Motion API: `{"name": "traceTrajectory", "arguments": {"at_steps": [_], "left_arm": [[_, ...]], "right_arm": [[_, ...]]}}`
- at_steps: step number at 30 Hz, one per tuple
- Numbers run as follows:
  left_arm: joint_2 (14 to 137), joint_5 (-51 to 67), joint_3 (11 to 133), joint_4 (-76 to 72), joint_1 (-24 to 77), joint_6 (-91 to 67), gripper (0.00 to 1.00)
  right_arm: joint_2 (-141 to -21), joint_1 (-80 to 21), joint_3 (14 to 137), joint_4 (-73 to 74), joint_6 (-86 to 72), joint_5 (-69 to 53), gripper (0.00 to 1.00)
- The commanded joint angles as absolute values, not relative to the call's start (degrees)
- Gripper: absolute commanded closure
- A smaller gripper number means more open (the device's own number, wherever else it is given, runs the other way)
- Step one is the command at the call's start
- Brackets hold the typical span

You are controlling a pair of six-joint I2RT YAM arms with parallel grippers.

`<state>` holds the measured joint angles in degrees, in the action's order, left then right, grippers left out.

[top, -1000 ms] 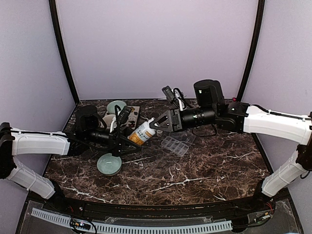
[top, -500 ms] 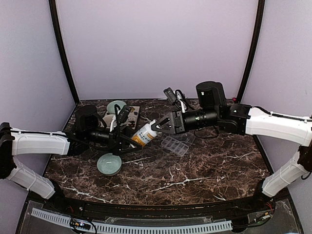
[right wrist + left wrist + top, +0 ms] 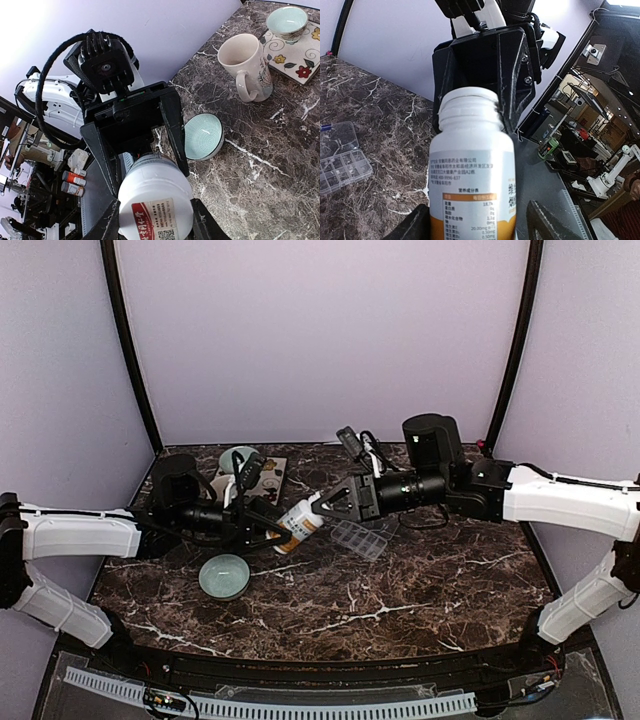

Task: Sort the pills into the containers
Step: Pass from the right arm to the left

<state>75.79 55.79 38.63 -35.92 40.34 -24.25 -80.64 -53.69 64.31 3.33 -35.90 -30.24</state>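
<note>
A white pill bottle (image 3: 298, 521) with an orange-banded label hangs tilted above the table between both grippers. My right gripper (image 3: 325, 505) is shut on its capped end; in the right wrist view the bottle (image 3: 155, 200) fills the space between the right gripper (image 3: 154, 207) fingers. My left gripper (image 3: 278, 528) is open around the bottle's lower body (image 3: 472, 165); a gap shows beside one finger (image 3: 545, 220). The clear pill-organiser container (image 3: 362, 537) lies on the table right of the bottle and is also in the left wrist view (image 3: 340, 165). No loose pills are visible.
A pale green bowl (image 3: 224, 576) sits on the marble in front of the left arm and shows in the right wrist view (image 3: 202, 136). A cream mug (image 3: 247, 67) and a small bowl (image 3: 286, 20) on a floral mat (image 3: 300, 50) stand at the back left.
The left gripper's jaws have narrowed around the bottle. The bottle and the right gripper have shifted slightly down. The right grip is unchanged.
</note>
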Motion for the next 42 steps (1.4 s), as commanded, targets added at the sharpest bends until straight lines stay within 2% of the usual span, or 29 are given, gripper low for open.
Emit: {"name": "traceTrajectory", "arguments": {"at_steps": [1, 12, 23, 26, 37, 42], "left_arm": [[73.74, 56.26, 38.74, -37.65, 40.01, -24.15, 0.34], [73.31, 55.77, 37.46, -37.95, 40.01, -24.57, 0.33], [73.45, 55.33, 37.44, -39.95, 39.97, -25.13, 0.49], [73.50, 55.14, 37.17, -40.56, 39.91, -25.54, 0.50], [72.87, 52.46, 37.70, -39.22, 39.90, -24.23, 0.78], [73.12, 51.34, 39.21, -35.16, 39.93, -22.22, 0.86]], "right_arm": [[-78.66, -53.88, 64.07, -0.83, -36.25, -30.69, 0.99], [-78.55, -53.88, 63.94, -2.47, -37.22, -29.88, 0.99], [-78.67, -53.98, 62.92, -3.92, -38.20, -29.81, 0.99], [-78.34, -53.97, 62.54, -4.35, -38.36, -29.37, 0.99], [-77.65, -54.05, 60.17, -6.58, -39.03, -28.22, 0.98], [-77.76, -54.57, 61.22, -4.46, -36.49, -26.14, 0.89]]}}
